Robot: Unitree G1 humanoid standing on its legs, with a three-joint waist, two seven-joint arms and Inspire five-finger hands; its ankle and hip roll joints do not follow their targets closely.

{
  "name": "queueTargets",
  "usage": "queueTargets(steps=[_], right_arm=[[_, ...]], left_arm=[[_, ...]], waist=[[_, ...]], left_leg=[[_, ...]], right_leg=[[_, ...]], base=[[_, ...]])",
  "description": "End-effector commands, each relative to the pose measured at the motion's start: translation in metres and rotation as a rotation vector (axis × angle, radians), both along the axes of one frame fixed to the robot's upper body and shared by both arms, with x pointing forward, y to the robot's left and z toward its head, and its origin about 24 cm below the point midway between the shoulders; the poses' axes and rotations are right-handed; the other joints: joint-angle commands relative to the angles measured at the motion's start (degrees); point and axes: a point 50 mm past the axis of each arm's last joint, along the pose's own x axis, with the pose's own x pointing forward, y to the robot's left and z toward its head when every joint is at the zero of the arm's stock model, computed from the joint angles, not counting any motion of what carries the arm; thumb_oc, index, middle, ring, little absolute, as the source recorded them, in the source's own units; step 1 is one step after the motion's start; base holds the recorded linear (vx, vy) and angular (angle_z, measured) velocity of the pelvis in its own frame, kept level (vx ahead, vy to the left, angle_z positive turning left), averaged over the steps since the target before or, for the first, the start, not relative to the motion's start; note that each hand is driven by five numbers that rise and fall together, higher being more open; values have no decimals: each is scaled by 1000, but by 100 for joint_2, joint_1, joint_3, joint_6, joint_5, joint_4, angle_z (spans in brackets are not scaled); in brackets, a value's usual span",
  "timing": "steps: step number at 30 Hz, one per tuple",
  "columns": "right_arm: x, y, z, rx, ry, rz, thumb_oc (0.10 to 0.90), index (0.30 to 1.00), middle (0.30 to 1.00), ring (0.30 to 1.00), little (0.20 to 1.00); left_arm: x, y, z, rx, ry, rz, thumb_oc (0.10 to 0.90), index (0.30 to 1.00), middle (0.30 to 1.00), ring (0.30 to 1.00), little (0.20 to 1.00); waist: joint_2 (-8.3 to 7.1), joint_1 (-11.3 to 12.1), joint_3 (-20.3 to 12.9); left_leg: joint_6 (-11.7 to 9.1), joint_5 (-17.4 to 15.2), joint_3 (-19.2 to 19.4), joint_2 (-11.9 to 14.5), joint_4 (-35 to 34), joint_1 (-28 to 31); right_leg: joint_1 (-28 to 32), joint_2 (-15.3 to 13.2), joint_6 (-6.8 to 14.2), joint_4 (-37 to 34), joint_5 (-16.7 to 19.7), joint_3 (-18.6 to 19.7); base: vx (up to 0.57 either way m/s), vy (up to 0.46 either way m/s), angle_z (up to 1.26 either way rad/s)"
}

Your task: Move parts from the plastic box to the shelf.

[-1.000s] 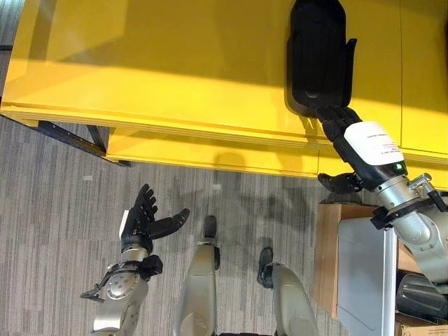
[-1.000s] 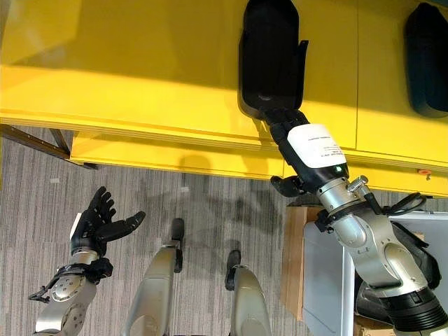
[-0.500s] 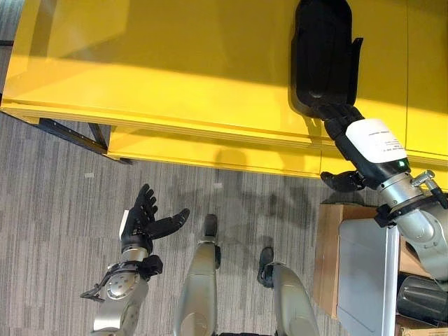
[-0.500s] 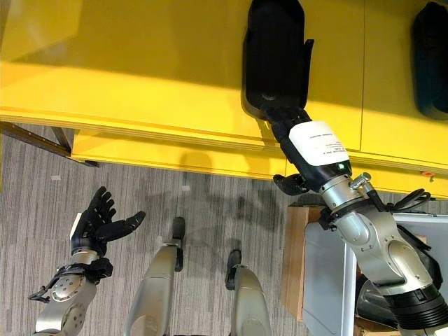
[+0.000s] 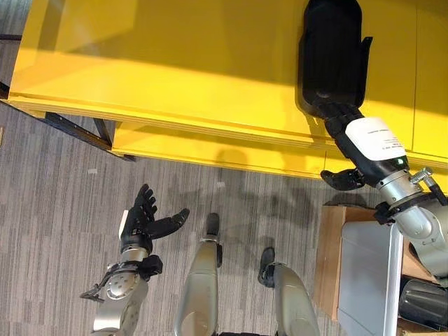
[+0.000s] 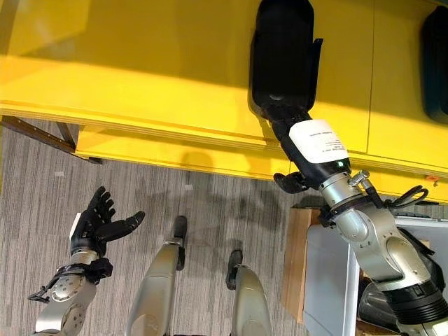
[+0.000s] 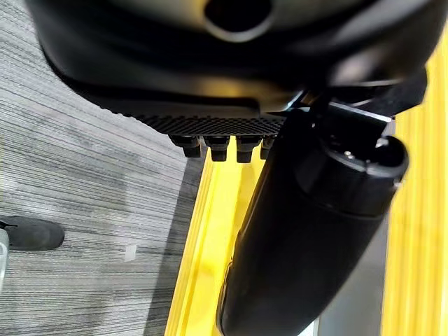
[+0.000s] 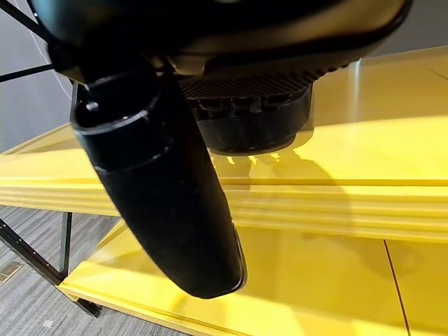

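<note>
Part placement on shelf
We are resting our right hand (image 6: 318,150) against the stiff black part (image 6: 282,52) at upper right on the yellow shelf (image 6: 140,63), its fingers' state unclear; our left hand (image 5: 143,220) is idling with fingers apart.

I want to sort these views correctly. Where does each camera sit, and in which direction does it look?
Left eye, right eye: head, looking down at the yellow shelf, black part, right hand and left hand; both share this scene.
Left wrist: looks along the left hand to carpet and shelf edge.
Right wrist: looks along the right hand to the part on the shelf.
</note>
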Motion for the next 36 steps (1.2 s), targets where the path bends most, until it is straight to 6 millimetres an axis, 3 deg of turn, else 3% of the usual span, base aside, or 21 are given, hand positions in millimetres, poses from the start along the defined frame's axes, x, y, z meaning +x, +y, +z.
queueTargets(steps=[1,36], right_arm=[[3,3,45,-26,-209,21,900,1000,1000,1000,1000],[11,-11,58,-58,-265,-69,900,1000,1000,1000,1000]], left_arm=[[-5,6,30,89,-146,-12,900,1000,1000,1000,1000],[-5,7,33,92,-164,-5,900,1000,1000,1000,1000]], waist=[[79,0,-207],[127,34,-112]], left_leg=[[-210,-484,-406,417,350,-116],[-173,-586,-447,366,526,-260]], right_leg=[[697,-260,-85,-282,-351,-171],[587,-272,-105,-116,-462,-161]], base=[[0,0,0],[0,0,0]])
